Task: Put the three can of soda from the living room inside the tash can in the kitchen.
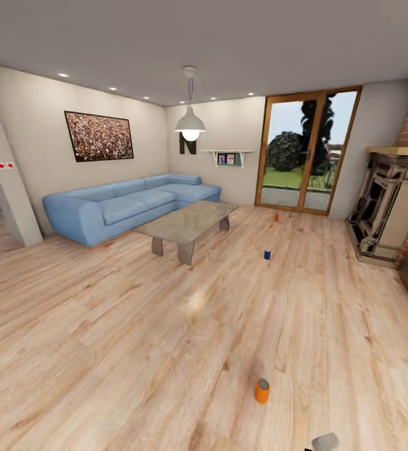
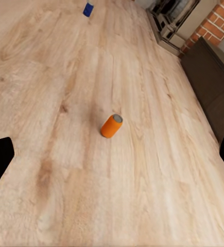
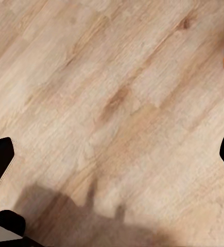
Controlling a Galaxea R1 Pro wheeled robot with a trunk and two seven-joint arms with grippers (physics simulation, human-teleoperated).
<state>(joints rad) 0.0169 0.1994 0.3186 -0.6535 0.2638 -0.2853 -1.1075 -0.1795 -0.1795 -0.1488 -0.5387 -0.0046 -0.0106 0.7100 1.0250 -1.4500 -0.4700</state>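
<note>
Left tool (image 2: 112, 154) spread wide above orange can (image 2: 112, 125)

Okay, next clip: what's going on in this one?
The robot is in the living room, looking over a pale wood floor where three soda cans stand. The nearest orange can is just ahead, also seen in the left wrist view. A blue can stands further off, to the right of the grey low table, and a second orange can stands near the glass doors. Both grippers, left and right, are open and empty; nothing has been picked up yet.
</note>
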